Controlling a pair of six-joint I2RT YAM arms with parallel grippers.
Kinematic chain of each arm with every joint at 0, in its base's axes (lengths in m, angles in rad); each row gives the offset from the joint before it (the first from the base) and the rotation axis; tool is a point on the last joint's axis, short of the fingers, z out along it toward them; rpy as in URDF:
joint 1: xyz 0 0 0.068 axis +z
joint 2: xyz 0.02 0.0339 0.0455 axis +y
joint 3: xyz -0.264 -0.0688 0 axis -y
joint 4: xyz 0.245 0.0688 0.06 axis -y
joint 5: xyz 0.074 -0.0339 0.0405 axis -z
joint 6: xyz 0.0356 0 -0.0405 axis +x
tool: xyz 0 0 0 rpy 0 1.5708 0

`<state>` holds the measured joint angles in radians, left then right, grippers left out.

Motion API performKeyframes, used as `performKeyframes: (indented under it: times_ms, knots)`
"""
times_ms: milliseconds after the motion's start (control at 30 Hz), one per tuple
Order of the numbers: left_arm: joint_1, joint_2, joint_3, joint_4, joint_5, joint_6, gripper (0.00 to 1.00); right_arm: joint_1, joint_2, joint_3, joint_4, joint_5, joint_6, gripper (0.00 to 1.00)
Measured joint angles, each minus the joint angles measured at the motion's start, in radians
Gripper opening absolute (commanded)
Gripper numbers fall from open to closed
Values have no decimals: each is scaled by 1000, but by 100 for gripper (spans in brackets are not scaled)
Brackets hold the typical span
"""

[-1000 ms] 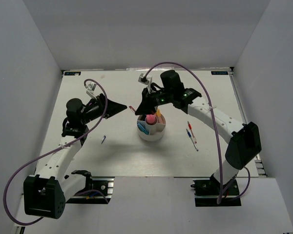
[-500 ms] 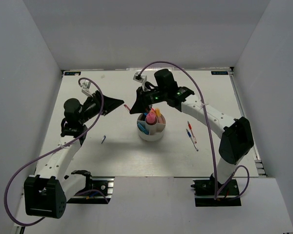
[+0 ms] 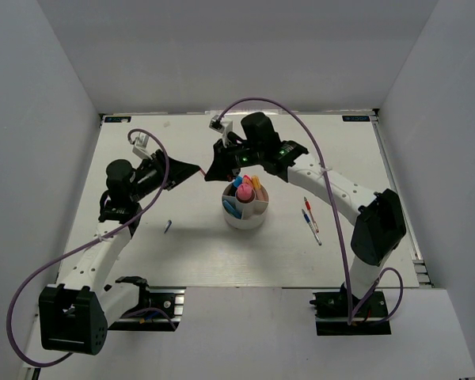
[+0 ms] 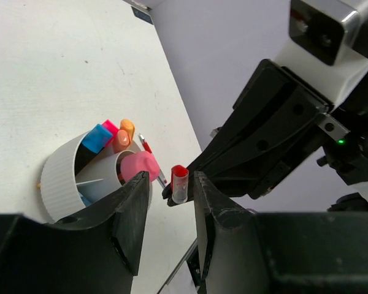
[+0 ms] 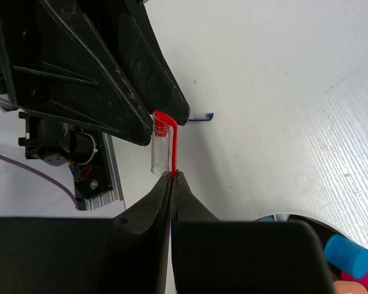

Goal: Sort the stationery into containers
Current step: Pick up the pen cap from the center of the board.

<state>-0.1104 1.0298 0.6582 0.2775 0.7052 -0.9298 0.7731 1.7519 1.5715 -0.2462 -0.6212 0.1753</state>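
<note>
Right pincer (image 5: 172, 175) nips the red-clipped pen cap (image 5: 161, 147), seemingly against left pincer (image 4: 172, 181).

White table (image 3: 190, 253); grey walls (image 3: 32, 119)

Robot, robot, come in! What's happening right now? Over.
Right fingers shut on red-clipped cap. Left fingers apart around it. Cap outside cup. Nothing blocking.
</note>
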Motion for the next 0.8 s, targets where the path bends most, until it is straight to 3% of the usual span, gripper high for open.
performKeyframes:
  times_ms: [800]
  knots:
    - [-3, 30, 0, -38, -72, 14, 40, 69, 11, 18, -50, 206, -54, 0]
